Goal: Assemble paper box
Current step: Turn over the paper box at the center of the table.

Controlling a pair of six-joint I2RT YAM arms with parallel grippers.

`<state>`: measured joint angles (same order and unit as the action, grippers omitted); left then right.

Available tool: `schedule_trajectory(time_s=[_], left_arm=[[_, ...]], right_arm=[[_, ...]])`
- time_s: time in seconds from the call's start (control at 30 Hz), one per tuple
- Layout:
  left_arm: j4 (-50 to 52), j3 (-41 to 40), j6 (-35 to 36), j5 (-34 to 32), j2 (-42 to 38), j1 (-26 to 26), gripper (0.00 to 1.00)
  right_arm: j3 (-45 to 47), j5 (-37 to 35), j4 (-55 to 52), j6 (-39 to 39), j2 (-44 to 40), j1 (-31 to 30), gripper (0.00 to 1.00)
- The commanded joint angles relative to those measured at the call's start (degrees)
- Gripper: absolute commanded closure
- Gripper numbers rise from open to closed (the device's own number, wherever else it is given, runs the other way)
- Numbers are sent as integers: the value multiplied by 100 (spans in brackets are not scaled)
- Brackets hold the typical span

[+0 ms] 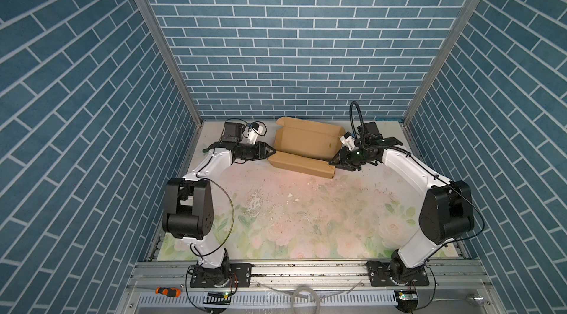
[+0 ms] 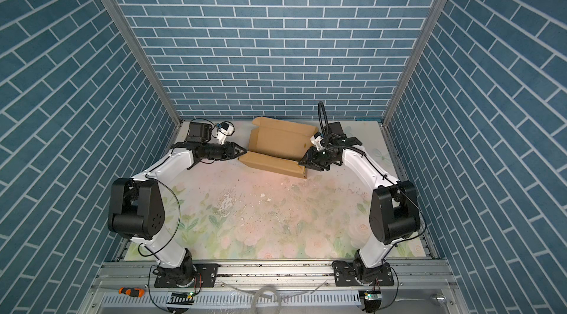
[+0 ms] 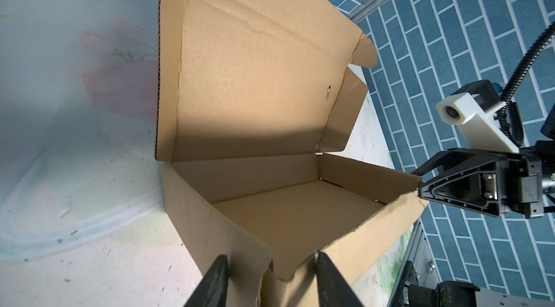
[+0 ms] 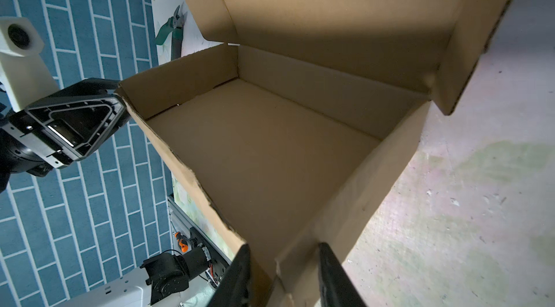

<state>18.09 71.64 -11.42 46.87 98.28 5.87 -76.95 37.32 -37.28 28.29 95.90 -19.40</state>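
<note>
Near left, on the metal rail in front of the table: orange-handled screwdriver (image 1: pixel 167 291) (image 2: pixel 132 292), lying flat, well apart from the work. Left arm (image 1: pixel 211 162) reaches along the left side to the far part of the flowered mat (image 1: pixel 291 220). Left gripper (image 1: pixel 273 152) (image 2: pixel 244 151) (image 3: pixel 272 256) is raised at the left end of the paper box (image 1: pixel 306 143) (image 2: pixel 277 140) (image 3: pixel 285 218) (image 4: pixel 255 155), at its near-left corner. Left wrist view: jaws partway apart, with the cardboard corner in the gap and one finger (image 3: pixel 220 278) outside the near wall. Cannot tell whether they press on the cardboard or only straddle it. The box has its near side raised off the mat at far centre, close to the blue brick back wall (image 1: pixel 291 36), slightly askew, with its right end nearer than its left. Tray walls stand up and the interior is bare. The lid is open, raised behind the tray and leaning toward the back wall, with side flaps at both ends. A small dark hole (image 3: pixel 329 90) shows near the lid's right end. The right wrist view shows green-handled cutters (image 4: pixel 172 29) on the mat beyond the box's left end. Right gripper (image 1: pixel 331 163) (image 2: pixel 301 162) (image 4: pixel 284 245) is at the near-right corner of the tray. Its jaws are also partway apart around the corner cardboard; contact pressure cannot be judged. Right arm (image 1: pixel 408 171) runs back along the right side to its base on the near rail.
</note>
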Motion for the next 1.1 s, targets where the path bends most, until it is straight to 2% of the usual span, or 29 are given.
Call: schedule_trajectory(time_s=[0.0,0.2,0.4,0.73,1.0,1.07], left_arm=[[64,106,-36,-142,189,93,54],[-21,80,-119,-121,362,129,62],[-65,-121,-309,-19,244,178,71],[-234,-440,-465,33,43,187,90],[-33,-447,-426,-5,-130,182,84],[-61,-570,-487,6,-231,191,84]], right_arm=[[-96,-137,27,-68,312,114,71],[-35,-203,91,-114,432,175,81],[-81,-190,68,-65,276,182,75],[21,-191,105,-13,201,182,87],[35,-324,-94,-123,75,182,90],[62,-357,-220,-189,-20,182,87]])
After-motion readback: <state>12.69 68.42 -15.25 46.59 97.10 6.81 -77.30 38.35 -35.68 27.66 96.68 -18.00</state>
